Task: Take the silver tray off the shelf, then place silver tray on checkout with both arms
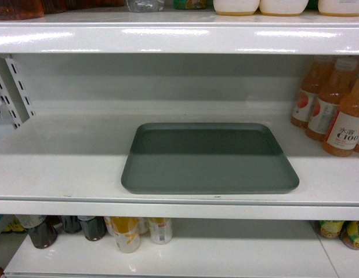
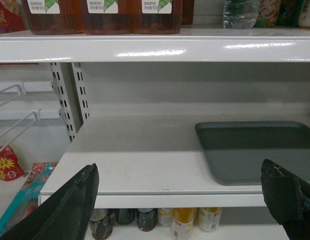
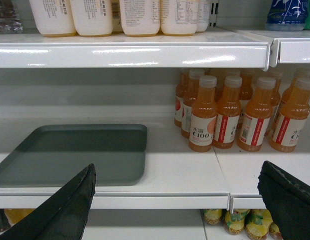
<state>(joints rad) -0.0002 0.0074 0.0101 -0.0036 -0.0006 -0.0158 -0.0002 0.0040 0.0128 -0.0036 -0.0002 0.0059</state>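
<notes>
1. From the head camera, the tray (image 1: 209, 159) lay flat on the middle shelf (image 1: 63, 174), its long side running left to right along the front lip and its near edge almost at that lip. Orange juice bottles (image 1: 336, 107) stood close to it on the right. Neither arm showed in this view, and the checkout was nowhere in sight.

2. From the left wrist camera, the left gripper (image 2: 187, 200) had its fingers (image 2: 69, 210) spread wide and held nothing. The tray (image 2: 255, 150) lay ahead of them and off to the right, level with the far-side finger, with only its right end out of frame. Bare shelf sat straight ahead between the fingers, so this arm seemed to need to move right to meet the tray's short left edge.

3. From the right wrist camera, the right gripper (image 3: 182, 200) was likewise wide apart and empty, touching nothing. The tray (image 3: 74, 152) lay ahead and to the left, its right end just beyond the left finger (image 3: 64, 210). The bottles (image 3: 230, 117) stood ahead, between the fingers and near the tray's right edge.

4. Judging by both wrist views, each gripper stood in front of the shelf and outboard of its own end of the tray, at about the same remove; neither looked clearly nearer. The lift had not begun.
</notes>
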